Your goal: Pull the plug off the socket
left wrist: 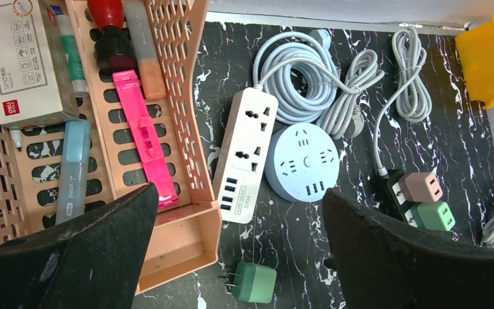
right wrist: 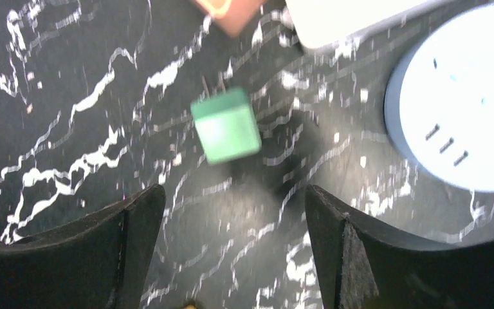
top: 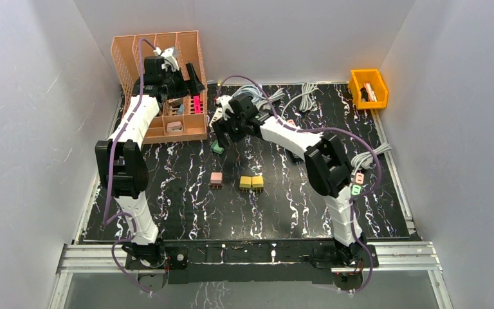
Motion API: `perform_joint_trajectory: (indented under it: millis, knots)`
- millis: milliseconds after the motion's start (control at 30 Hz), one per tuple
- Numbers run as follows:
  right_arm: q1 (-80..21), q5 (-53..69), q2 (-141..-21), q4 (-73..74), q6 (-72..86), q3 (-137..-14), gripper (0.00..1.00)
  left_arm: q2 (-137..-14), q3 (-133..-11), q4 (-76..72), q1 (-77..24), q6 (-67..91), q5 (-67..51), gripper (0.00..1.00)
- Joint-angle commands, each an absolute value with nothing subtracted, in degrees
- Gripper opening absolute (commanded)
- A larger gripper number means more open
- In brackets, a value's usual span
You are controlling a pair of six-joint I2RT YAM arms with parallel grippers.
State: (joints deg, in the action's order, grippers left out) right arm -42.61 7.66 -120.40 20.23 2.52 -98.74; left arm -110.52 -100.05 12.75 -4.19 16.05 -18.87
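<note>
Green plug (right wrist: 226, 125) is lying loose on the marbled counter (right wrist: 71, 96), just nearer than the white power strip (left wrist: 247, 151); the pull seems done. Right hand (right wrist: 231, 219) is hovering wide open above it, and left hand (left wrist: 239, 212) is gaping empty.

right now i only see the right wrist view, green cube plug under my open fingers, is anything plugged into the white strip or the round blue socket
observer: no, the white rectangular power strip and the round pale blue socket hub both show empty sockets
operator: any plugs seated anywhere else
observer: a pink cube plug and a light green cube plug sit in a black power strip right of the hub
operator: where's the left gripper
observer: the left gripper is open, over the orange plastic basket's edge
</note>
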Motion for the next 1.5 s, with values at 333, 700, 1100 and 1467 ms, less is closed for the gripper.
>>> perform_joint_trajectory:
  millis: [333,700,1100,1467]
  knots:
    - [-42.44,16.5,-136.58,25.43,-9.62,-119.63,0.84,-104.61,-98.43,11.69,-2.6,15.53,-20.37,0.98]
    - [-42.8,12.96,-140.57,28.74,-17.01,-120.39,0.7,-103.66,-97.13,10.94,-2.13,16.0,-21.09,0.98]
    - [-39.64,20.83,-128.93,22.79,-30.23,-104.42,0.39,-102.94,-95.98,10.12,-1.67,16.26,-21.36,0.98]
    - [-37.56,30.06,-123.22,35.46,-55.5,-99.71,0.28,-102.84,-95.46,9.29,-1.59,16.52,-22.18,0.98]
